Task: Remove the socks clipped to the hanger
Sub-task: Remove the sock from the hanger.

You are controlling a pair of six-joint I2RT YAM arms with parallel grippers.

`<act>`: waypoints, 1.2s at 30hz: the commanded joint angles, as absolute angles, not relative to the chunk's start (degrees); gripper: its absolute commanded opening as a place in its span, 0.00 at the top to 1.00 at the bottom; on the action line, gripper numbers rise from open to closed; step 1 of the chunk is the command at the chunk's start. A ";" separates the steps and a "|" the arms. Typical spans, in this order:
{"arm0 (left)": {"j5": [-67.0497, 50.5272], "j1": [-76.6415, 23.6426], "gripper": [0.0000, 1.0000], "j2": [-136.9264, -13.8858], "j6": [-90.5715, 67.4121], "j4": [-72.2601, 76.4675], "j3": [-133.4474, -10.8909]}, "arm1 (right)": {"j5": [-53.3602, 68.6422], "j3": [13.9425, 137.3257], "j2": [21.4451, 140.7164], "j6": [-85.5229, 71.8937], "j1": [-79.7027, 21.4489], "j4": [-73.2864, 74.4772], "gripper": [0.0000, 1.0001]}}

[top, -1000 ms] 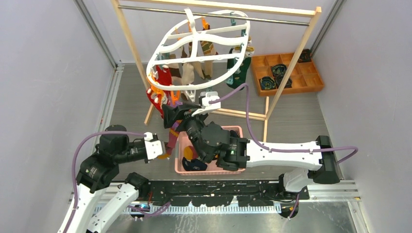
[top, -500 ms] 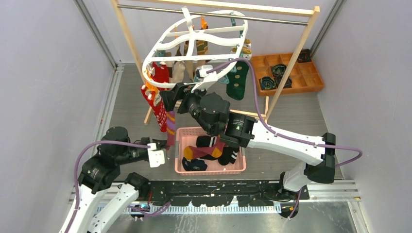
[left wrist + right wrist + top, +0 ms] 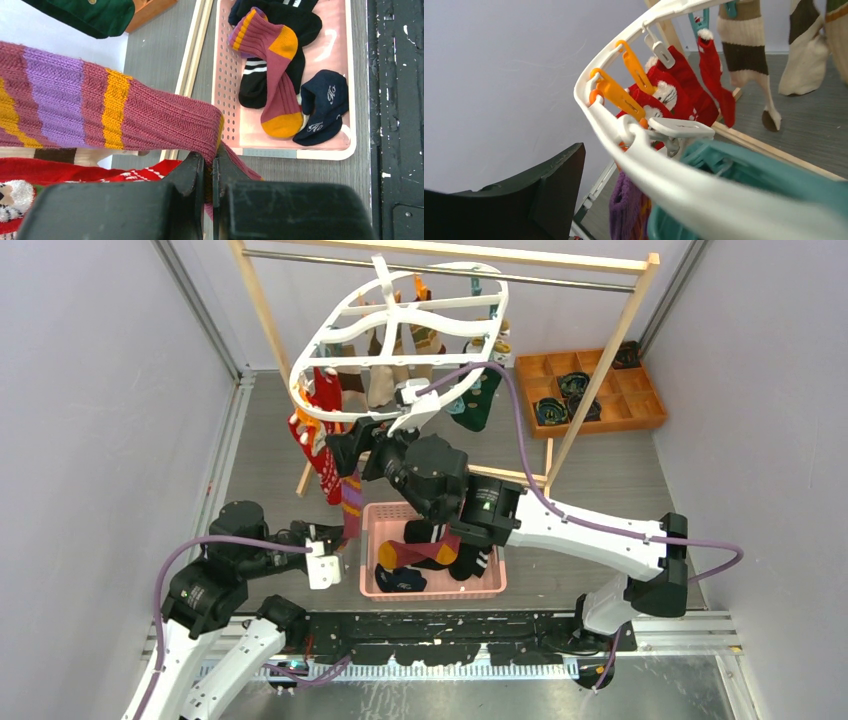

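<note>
Midway through the job, the left gripper is clenched on the foot end of a maroon sock with purple and yellow stripes, drawn taut just beside the pink basket. The sock's other end runs up under the white hanger; whether a clip is holding it there cannot be made out.

The right gripper hovers at the hanger's near rim with its jaws spread and nothing grasped. In the wrist view its one visible finger stands apart from the rim, below two orange clips.

Already in the basket lie a maroon-and-orange sock, a black sock with white stripes and a navy sock.

Most of the work looks to be ahead. Red socks, beige socks, a dark green sock and a brown-striped sock all hang clipped to the hanger, which is hooked on the wooden rack.
</note>
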State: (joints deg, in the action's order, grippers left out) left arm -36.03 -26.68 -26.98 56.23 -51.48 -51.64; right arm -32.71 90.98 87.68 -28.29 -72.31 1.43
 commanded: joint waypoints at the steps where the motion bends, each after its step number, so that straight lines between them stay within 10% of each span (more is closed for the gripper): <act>1: -35.61 -26.98 1.00 -26.86 58.63 -49.39 -51.24 | -42.94 92.36 89.46 -21.47 -76.38 -6.19 0.27; 27: -35.94 -26.98 1.00 -25.70 60.13 -49.65 -50.25 | -68.34 62.00 71.89 -7.55 -99.80 -32.10 0.11; 36: -37.35 -26.98 1.00 -25.84 60.46 -48.45 -50.06 | -66.01 72.78 77.25 1.34 -100.27 -32.93 0.11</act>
State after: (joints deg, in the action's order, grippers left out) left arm -35.64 -26.68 -25.63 59.31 -51.03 -50.30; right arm -66.57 64.07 74.54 -0.25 -103.00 -33.85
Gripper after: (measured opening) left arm 0.034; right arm 0.888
